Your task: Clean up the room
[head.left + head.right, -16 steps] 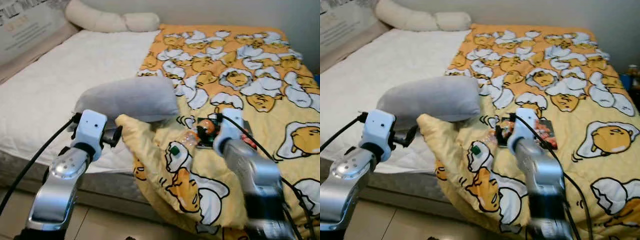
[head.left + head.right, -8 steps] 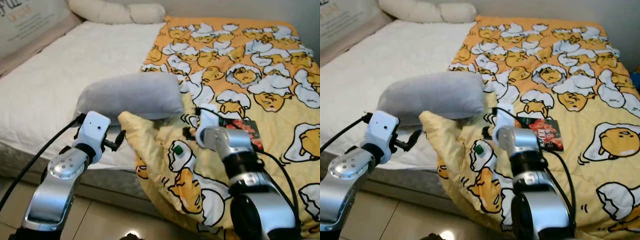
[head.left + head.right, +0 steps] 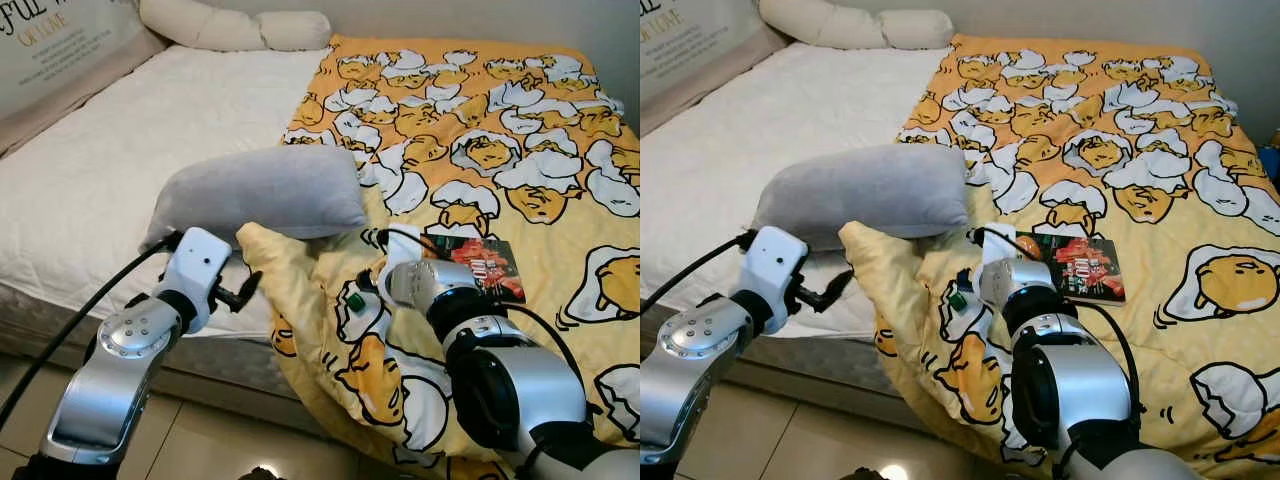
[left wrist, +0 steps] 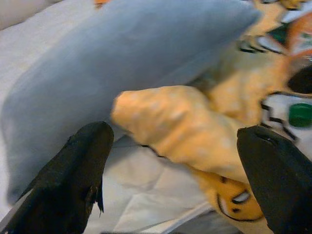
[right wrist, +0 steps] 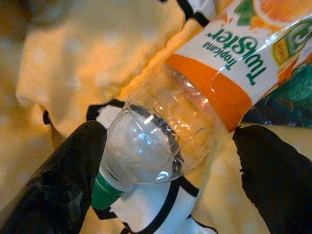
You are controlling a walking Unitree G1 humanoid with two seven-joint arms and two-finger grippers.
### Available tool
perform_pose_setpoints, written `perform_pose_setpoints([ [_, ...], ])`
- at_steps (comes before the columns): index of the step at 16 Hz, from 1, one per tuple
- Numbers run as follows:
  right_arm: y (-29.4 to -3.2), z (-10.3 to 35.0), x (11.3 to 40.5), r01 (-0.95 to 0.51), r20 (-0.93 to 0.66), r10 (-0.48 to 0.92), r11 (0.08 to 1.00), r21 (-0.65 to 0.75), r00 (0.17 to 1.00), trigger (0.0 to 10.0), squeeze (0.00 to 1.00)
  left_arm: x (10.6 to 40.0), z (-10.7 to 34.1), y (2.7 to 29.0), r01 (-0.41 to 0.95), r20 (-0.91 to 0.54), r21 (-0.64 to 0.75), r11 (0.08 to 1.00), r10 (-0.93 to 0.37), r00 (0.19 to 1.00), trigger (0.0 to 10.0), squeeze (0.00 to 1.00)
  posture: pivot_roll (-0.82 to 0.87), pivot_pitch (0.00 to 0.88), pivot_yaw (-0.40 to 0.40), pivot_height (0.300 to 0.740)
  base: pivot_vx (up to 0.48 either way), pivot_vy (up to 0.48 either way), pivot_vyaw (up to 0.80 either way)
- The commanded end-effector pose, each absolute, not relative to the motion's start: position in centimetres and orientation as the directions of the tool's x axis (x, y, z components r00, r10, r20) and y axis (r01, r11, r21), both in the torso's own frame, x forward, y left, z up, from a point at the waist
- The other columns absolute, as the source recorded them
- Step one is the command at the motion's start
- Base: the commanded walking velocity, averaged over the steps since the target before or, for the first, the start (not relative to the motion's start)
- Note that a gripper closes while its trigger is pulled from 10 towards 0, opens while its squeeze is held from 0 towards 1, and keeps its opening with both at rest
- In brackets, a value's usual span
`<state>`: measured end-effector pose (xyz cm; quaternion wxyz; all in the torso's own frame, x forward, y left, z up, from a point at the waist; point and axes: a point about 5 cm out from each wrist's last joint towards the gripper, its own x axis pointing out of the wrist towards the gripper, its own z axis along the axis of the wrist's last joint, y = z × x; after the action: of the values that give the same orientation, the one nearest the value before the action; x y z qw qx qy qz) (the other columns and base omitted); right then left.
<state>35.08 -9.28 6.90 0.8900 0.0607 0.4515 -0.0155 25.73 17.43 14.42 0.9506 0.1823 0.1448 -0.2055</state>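
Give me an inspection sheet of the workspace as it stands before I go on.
Surface: bed, white mattress, egg-print blanket over its right side.
Job's things: empty juice bottle, green cap, lying on the blanket.
Clutter: grey pillow at the blanket's bunched edge; book beyond the bottle.
Grippers: right claw open, fingers either side of the bottle; left claw open, before the pillow and blanket fold.
Cables: black cable along the left arm.
Surroundings: cream pillows at the headboard; tiled floor.
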Motion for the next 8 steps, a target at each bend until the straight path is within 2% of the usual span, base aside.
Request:
perform_pose_setpoints([
  [1, -9.1, 7.4, 35.5, 0.101, -0.793, 0.023, 0.989, 0.106, 0.609, 10.0, 0.0, 25.3, 14.5, 17.0, 0.487, -0.37, 0.28, 0.828, -0.374, 0.85, 10.0, 0.0, -0.03, 0.0, 0.056, 0.74, 0.0, 0.0, 0.0],
  [6, -9.6, 6.7, 35.2, 0.104, -0.79, -0.004, 0.992, 0.075, 0.612, 10.0, 0.0, 25.0, 15.0, 17.3, 0.484, -0.378, 0.295, 0.824, -0.364, 0.851, 10.0, 0.0, 0.02, 0.0, 0.039, 0.74, 0.0, 0.0, 0.0],
  [7, -9.7, 6.4, 35.1, 0.109, -0.793, -0.008, 0.991, 0.073, 0.609, 8.2, 0.0, 24.9, 15.1, 17.5, 0.482, -0.381, 0.3, 0.823, -0.36, 0.852, 10.0, 0.0, 0.03, 0.002, 0.039, 0.74, 0.0, 0.0, 0.0],
  [8, -9.7, 6.0, 34.8, 0.116, -0.801, -0.008, 0.99, 0.076, 0.598, 4.8, 0.0, 24.6, 15.2, 17.6, 0.483, -0.386, 0.304, 0.821, -0.358, 0.85, 10.0, 0.0, 0.04, 0.003, 0.041, 0.74, 0.0, 0.0, 0.0],
])
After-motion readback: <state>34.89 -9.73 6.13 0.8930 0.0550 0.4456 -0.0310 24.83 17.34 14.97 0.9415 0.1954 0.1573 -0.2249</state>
